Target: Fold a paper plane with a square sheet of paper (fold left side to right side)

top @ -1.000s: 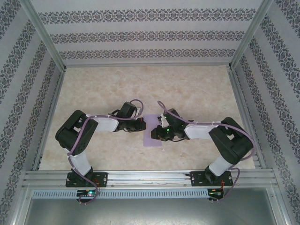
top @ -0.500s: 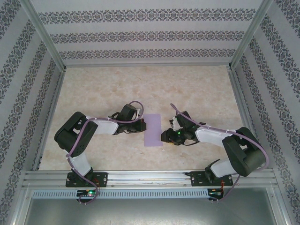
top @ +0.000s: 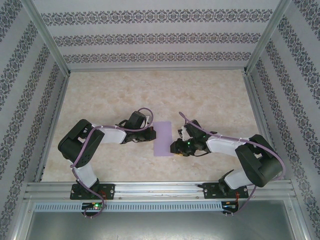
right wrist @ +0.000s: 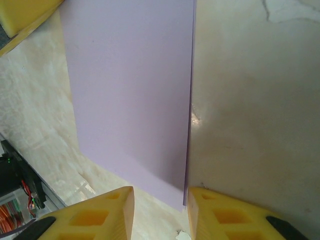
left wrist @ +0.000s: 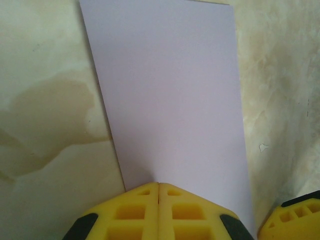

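Observation:
The square sheet of paper (top: 162,138), lavender-purple, lies flat on the table as a tall narrow rectangle, with a doubled edge along its right side (right wrist: 190,100). A paper plane is out of view. My left gripper (top: 152,134) is shut, and its yellow tips (left wrist: 159,185) rest on the paper (left wrist: 170,95) at its left edge. My right gripper (top: 173,148) is open at the sheet's near right corner. The corner of the paper (right wrist: 132,85) lies just ahead of the gap between the fingers (right wrist: 160,197), with nothing held.
The marbled beige tabletop (top: 210,100) stretches bare beyond the paper. Metal frame rails (top: 150,190) run along the near edge and both sides. Patterned walls close off the back and both sides.
The right arm has pulled off the paper to the right, uncovering it, then edged back towards its near right corner. The left gripper has stayed at the left edge.

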Robot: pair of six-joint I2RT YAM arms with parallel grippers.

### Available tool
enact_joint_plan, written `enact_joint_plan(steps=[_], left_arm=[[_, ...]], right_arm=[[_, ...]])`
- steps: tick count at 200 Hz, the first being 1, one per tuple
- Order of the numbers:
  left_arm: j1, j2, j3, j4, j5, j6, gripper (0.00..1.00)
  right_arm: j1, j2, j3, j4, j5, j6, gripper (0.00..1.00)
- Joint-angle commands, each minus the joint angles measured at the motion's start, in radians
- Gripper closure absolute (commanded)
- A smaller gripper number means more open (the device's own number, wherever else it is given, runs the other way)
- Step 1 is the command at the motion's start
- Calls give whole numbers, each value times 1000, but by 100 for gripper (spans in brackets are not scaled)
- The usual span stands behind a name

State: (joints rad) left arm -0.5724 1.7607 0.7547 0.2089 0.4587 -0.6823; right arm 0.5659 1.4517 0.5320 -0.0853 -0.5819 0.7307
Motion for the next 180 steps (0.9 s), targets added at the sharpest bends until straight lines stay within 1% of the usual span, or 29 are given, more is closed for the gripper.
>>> enact_joint_plan(steps=[1,32,100,180], left_arm=[[-26,25,-45,-117,-28,-6,100],[-26,31,-42,-115,-27,-6,100],[-27,37,-39,-111,-23,-6,100],[-27,36,-42,-106,-17,-8,100]], right_arm=[[5,-16,0,-11,2,10,67],[3,-5,2,-19,14,15,67],[12,47,14,18,-8,32,67],[20,54,28,93,-49,79,65]])
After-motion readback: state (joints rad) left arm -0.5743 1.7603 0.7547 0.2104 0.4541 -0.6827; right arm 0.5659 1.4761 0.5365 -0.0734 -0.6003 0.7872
